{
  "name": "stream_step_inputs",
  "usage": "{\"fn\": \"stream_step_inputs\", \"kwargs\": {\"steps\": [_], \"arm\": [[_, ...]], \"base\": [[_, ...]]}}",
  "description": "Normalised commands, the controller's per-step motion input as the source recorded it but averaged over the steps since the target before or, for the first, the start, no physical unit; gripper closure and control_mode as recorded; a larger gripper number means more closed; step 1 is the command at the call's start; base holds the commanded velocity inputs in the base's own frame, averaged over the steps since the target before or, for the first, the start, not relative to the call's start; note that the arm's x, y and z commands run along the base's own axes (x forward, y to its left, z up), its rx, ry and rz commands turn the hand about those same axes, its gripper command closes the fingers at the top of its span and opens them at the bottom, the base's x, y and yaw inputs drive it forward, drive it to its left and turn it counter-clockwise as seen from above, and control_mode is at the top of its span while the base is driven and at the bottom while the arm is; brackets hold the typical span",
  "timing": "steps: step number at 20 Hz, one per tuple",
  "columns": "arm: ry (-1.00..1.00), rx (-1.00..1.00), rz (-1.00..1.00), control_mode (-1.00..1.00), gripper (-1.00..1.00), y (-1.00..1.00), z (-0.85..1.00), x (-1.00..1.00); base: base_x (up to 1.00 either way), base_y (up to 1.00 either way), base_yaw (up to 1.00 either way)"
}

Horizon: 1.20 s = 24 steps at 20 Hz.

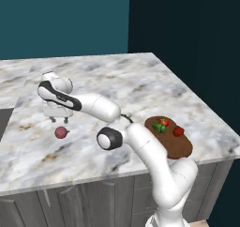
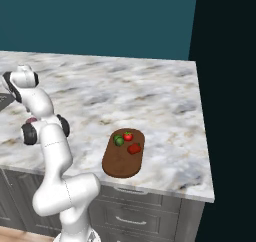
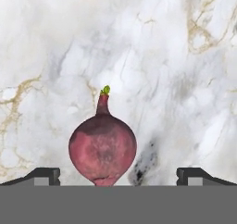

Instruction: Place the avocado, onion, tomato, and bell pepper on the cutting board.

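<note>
Over on the left side of the marble counter (image 1: pixel 117 80) the arm bends down from its elbow and the gripper (image 1: pixel 57 118) hangs just above the stone with its jaws spread wide and nothing between them. Right below it, slightly toward the front edge, sits the onion (image 1: pixel 61 132), a dull maroon ball resting alone on the bare marble. Looking along the hand, the onion (image 3: pixel 102 146) lies between the two dark fingertips (image 3: pixel 44 176), closer to the left one, its narrow neck and small green tip pointing away from the hand; neither fingertip touches it. From the other side of the arm, only a pink sliver of the onion (image 2: pixel 31 120) shows past the white links. Moving right across the counter, well apart from the onion, the dark brown oval cutting board (image 1: pixel 180 148) lies near the front edge. On its far end sit three foods close together: the green avocado (image 1: pixel 158 127), the bright red tomato (image 1: pixel 163 122) with its leafy top just beside it, and the darker red bell pepper (image 1: pixel 178 131) a little apart, toward the board's middle.
</note>
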Motion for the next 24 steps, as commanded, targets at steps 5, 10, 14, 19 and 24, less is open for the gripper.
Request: {"fn": "stream_step_inputs", "kwargs": {"steps": [5, 10, 14, 19, 24], "arm": [[0.0, 0.0, 0.0, -1.0, -1.0, -0.02, -0.22, 0.0], [0.03, 0.0, 0.0, -1.0, -1.0, 0.0, -0.27, 0.0], [0.04, 0.0, 0.0, -1.0, -1.0, 0.0, -0.28, 0.0], [0.06, 0.0, 0.0, -1.0, -1.0, 0.01, -0.3, 0.0], [0.08, 0.0, 0.0, -1.0, -1.0, 0.06, -0.27, 0.0]], "base": [[0.0, 0.0, 0.0], [0.0, 0.0, 0.0], [0.0, 0.0, 0.0], [0.0, 0.0, 0.0], [0.0, 0.0, 0.0]]}}
